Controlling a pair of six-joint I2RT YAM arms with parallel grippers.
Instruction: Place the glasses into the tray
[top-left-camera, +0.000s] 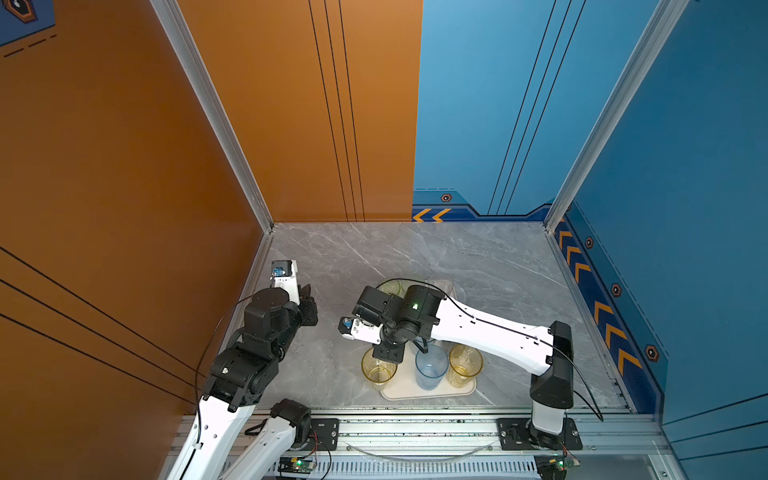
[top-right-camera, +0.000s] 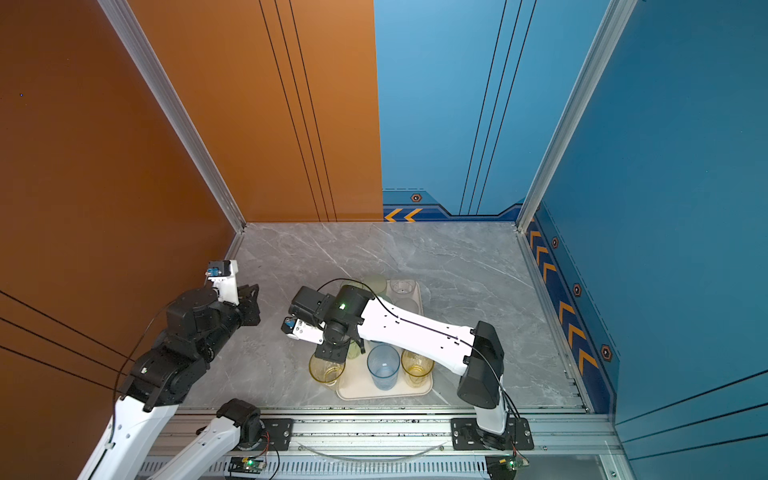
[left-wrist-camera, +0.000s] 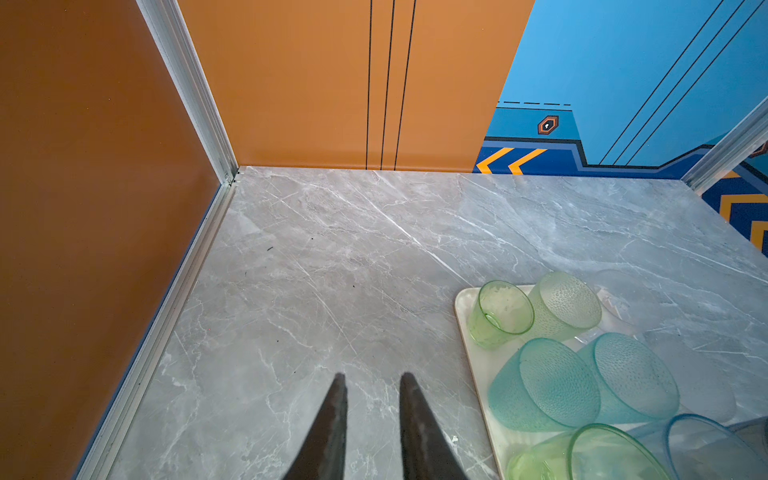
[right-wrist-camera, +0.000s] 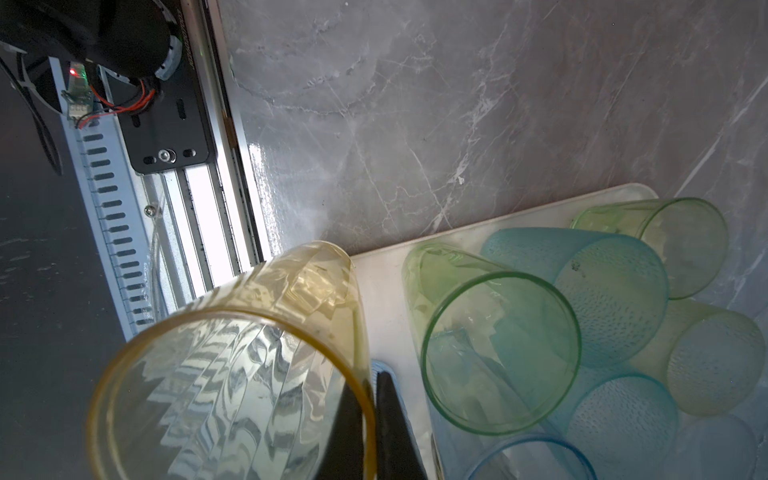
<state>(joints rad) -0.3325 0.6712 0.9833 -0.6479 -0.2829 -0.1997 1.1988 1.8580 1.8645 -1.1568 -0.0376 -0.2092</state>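
Pinching the amber glass wall, right gripper at crowded tray edge, left gripper fingers slightly apart, empty, right arm covering most glasses from above.

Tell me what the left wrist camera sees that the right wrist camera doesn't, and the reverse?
Only the left wrist view shows the orange wall and blue wall, plus the left pincer, its fingers apart over bare table and holding nothing. Only the right wrist view shows the amber glass, the right pincer shut on its rim, and the metal rail along the table's edge. Both show the cream tray with green glasses and teal glasses on it, and the grey marble table.
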